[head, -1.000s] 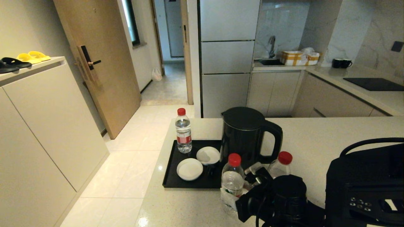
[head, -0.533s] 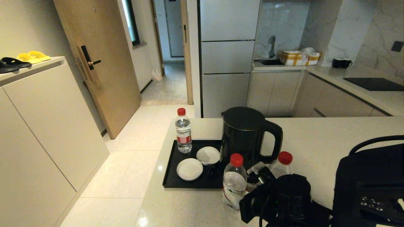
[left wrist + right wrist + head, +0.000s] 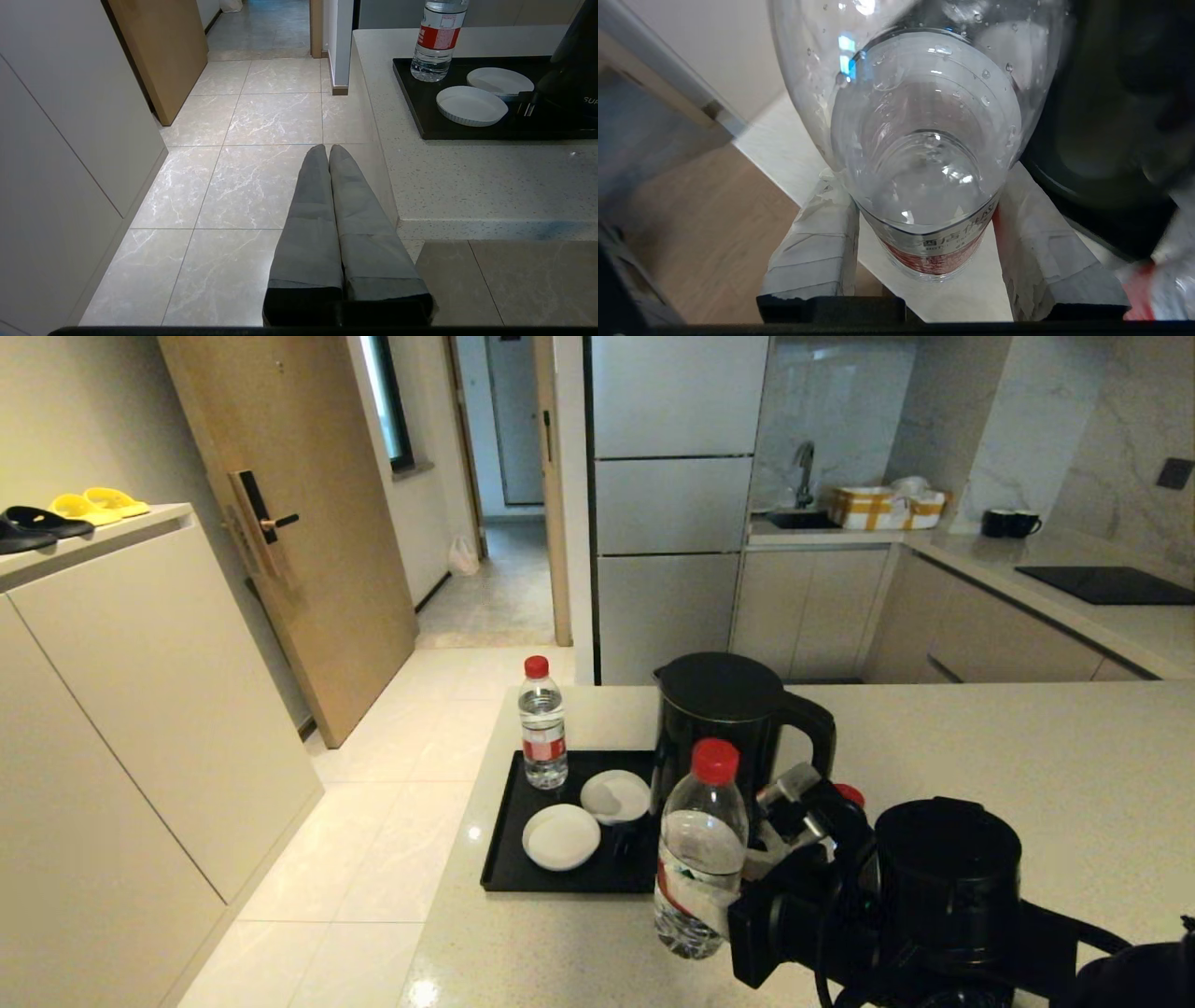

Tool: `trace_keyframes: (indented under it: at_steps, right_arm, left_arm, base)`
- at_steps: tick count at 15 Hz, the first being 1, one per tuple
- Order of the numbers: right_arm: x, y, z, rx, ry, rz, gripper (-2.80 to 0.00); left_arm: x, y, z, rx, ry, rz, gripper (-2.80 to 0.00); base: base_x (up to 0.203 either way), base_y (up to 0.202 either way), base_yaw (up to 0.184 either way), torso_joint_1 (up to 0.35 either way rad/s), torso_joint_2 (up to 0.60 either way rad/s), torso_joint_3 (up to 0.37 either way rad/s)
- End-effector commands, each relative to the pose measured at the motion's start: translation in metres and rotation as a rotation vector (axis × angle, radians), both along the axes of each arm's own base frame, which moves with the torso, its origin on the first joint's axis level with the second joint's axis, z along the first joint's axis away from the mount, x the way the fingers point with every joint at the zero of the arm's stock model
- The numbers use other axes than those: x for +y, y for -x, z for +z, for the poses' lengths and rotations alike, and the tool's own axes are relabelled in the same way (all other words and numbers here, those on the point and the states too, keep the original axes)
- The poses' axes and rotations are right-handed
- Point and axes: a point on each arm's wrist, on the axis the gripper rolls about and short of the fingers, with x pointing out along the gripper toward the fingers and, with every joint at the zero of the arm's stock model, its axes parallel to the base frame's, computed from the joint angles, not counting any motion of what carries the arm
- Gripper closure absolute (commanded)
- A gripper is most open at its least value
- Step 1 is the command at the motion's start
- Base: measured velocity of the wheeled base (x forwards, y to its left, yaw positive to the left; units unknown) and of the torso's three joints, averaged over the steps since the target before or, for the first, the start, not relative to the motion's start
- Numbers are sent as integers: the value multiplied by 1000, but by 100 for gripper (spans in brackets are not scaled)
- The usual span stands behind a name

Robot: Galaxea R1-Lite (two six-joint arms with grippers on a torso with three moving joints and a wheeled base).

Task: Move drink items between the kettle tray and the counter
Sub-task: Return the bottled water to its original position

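My right gripper (image 3: 724, 896) is shut on a clear water bottle (image 3: 700, 854) with a red cap, held above the beige counter (image 3: 980, 747) in front of the black kettle (image 3: 724, 728). In the right wrist view the bottle (image 3: 924, 154) sits between the two taped fingers (image 3: 817, 252). A second bottle (image 3: 544, 735) stands at the far left corner of the black kettle tray (image 3: 509, 845). A third bottle's red cap (image 3: 848, 793) peeks out behind my right arm. My left gripper (image 3: 327, 149) hangs shut over the floor beside the counter's edge, out of the head view.
Two white round lids (image 3: 561, 836) lie on the tray beside the kettle. The counter edge (image 3: 387, 186) drops to the tiled floor (image 3: 261, 121) on the left. A cream cabinet (image 3: 140, 691) with slippers stands further left.
My right gripper has lifted the bottle off the counter and carried it up and slightly right, toward the kettle. The arm now hides most of the third bottle.
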Motion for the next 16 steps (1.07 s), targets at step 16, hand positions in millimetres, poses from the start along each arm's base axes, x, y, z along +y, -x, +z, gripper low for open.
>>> trace_keyframes:
  at_steps: [16]
  right_arm:
    - [46,-31,-8,-30,5,41,0]
  left_arm:
    - [0,0,0,1,0,0,0]
  base:
    - [0,0,0,0,0,0]
